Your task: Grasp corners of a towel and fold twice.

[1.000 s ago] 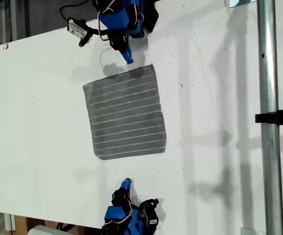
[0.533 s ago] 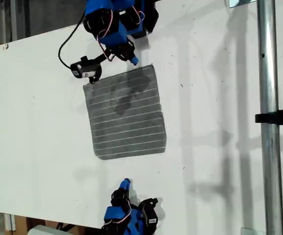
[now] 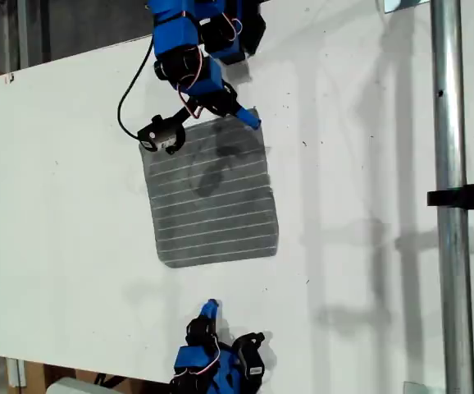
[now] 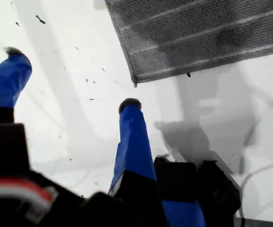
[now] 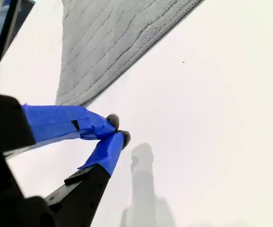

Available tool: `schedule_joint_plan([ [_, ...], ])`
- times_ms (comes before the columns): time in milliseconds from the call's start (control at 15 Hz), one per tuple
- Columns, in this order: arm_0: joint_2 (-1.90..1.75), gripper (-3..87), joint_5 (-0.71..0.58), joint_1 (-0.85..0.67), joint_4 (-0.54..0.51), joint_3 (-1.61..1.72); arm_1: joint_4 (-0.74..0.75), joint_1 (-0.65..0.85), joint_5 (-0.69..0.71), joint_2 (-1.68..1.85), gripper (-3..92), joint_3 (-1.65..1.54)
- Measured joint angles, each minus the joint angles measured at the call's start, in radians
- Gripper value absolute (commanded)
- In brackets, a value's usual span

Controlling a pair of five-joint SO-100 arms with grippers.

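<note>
Towel [image 3: 211, 189] is lying flat on the white tabletop [image 3: 368, 205], stripes showing. The first end effector [image 3: 239, 115] hangs right over one towel corner [image 4: 134, 80], its two blue fingers spread wide apart with nothing between them. The second end effector [image 3: 210, 308] sits off the towel's opposite edge, well apart from it, fingertips [image 5: 113, 120] pinched together on nothing.
</note>
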State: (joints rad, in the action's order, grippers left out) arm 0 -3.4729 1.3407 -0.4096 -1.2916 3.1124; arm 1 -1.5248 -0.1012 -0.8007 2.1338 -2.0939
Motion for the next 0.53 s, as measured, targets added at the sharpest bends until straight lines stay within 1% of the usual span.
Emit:
schedule_joint_plan([
  [267, 0.0, 0.4, 0.0, 0.0, 0.0, 0.0, 0.227, 0.009, 0.0, -0.015, 38.8, -0.256],
  [533, 0.0, 0.4, 0.0, 0.0, 0.0, 0.0, 0.354, 0.04, 0.006, -0.083, 36.1, -0.328],
])
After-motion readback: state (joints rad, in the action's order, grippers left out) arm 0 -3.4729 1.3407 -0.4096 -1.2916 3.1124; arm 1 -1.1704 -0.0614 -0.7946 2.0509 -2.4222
